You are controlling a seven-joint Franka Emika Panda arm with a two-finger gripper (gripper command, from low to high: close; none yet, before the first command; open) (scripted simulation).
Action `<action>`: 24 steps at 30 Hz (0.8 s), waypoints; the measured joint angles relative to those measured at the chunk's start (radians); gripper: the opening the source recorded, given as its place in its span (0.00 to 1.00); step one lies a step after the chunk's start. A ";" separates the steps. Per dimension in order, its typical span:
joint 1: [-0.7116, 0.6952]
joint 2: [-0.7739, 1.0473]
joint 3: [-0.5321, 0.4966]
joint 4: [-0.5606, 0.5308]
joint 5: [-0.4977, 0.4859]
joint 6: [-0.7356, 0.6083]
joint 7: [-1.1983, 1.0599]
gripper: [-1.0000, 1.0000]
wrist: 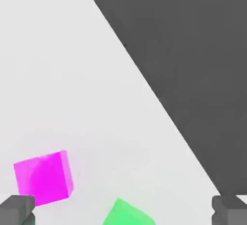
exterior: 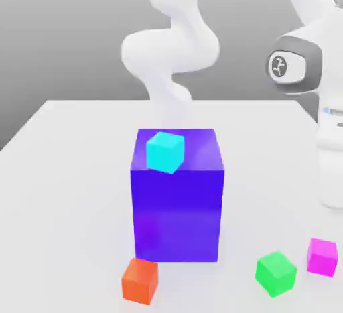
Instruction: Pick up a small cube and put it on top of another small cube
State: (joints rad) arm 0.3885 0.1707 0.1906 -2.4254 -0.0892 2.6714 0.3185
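The tool (wrist: 123, 210) is open, its two fingers wide apart, with nothing gripped between them. In the hand view the pink cube (wrist: 44, 178) sits close beside one finger, partly overlapped by it in the picture; whether they touch, I cannot tell. The green cube (wrist: 128, 214) shows between the two fingers, about midway, and only part of it is in the picture. The counter (wrist: 96, 99) runs past the tool to a straight slanting edge, with a dark area (wrist: 193, 65) beyond.

In the exterior view the arm (exterior: 331, 124) comes down at the exterior view's right. Below its lower part the pink cube rests on the counter, and the green cube lies near it, apart from it, toward the exterior view's left. Farther from the arm in that direction stands the big block (exterior: 177, 214), upright on the counter. It carries the cyan cube (exterior: 165, 153), which sits turned at the near edge of its top, toward the corner farther from the arm. The orange cube (exterior: 139, 281) rests on the counter in front of the block, farther from the arm than the green cube.
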 joint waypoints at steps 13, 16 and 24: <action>0.090 0.281 -0.052 0.025 -0.118 0.171 0.027 0.00; 0.083 0.258 -0.041 0.019 -0.109 0.153 0.020 0.00; -0.039 -0.024 -0.068 -0.059 0.047 -0.043 0.023 0.00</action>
State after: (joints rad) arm 0.3494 0.1466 0.1231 -2.4847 -0.0424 2.6285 0.3411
